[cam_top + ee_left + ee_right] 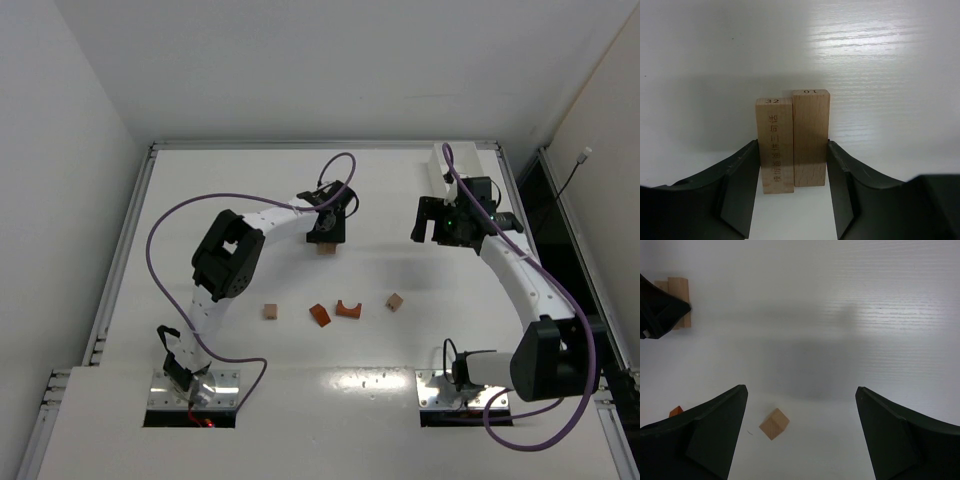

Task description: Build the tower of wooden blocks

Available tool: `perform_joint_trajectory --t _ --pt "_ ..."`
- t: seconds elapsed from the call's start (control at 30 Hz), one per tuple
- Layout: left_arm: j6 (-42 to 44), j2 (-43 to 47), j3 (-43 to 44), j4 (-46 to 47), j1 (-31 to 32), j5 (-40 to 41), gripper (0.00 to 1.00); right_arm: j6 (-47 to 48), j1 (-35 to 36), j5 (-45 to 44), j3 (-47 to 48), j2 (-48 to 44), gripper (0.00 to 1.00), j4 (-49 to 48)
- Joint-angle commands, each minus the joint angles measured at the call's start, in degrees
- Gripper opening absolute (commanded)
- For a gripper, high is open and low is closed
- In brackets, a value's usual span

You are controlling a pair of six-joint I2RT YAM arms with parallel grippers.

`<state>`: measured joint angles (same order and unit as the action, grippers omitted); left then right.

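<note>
Two pale tan bars (792,142) lie flat side by side on the white table, marked 32 and 01. My left gripper (794,146) has a finger pressed against each outer side of the pair, shut on them. In the top view the bars (326,248) sit just below the left gripper (326,228) at mid table. My right gripper (432,222) is open and empty, held above the table; its wrist view shows the wide-apart jaws (801,388) over a tan cube (774,423). The bars (680,295) show there at the far left.
Loose pieces lie in a row nearer the arm bases: a tan cube (269,312), an orange wedge (319,316), an orange arch (348,309) and another tan cube (396,301). A white rectangular tray (439,168) stands at the back right behind the right arm.
</note>
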<state>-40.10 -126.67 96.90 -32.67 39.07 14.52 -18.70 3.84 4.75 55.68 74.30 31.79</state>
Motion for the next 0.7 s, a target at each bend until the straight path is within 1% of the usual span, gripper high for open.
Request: perform_joint_trajectory --t 0.0,0.23,0.47,0.5,0.53,0.6,0.67 --pt "-2.6 -0.2 -0.2 -2.5 0.6 3.8 0.0 -0.9 -0.3 1.0 0.0 -1.8 0.86 -1.0" --pt "-4.6 -0.8 -1.9 -2.5 -0.6 4.3 0.0 -0.9 -0.3 1.0 0.0 -1.8 0.86 -1.0" --pt "-5.1 -0.8 -3.7 -2.5 -1.1 2.4 0.0 -0.9 -0.3 1.0 0.0 -1.8 0.86 -1.0" --pt "-5.1 -0.8 -3.7 -2.5 -1.1 2.4 0.1 -0.9 -0.3 1.0 0.0 -1.8 0.86 -1.0" --pt "-5.1 -0.8 -3.7 -2.5 -1.1 2.4 0.16 -0.9 -0.3 1.0 0.0 -1.8 0.86 -1.0" --pt "-5.1 -0.8 -3.7 -2.5 -1.1 2.4 0.16 -0.9 -0.3 0.4 0.5 -1.8 0.86 -1.0" --pt "-5.1 -0.8 -3.7 -2.5 -1.1 2.4 0.27 -0.9 -0.3 0.4 0.5 -1.3 0.86 -1.0"
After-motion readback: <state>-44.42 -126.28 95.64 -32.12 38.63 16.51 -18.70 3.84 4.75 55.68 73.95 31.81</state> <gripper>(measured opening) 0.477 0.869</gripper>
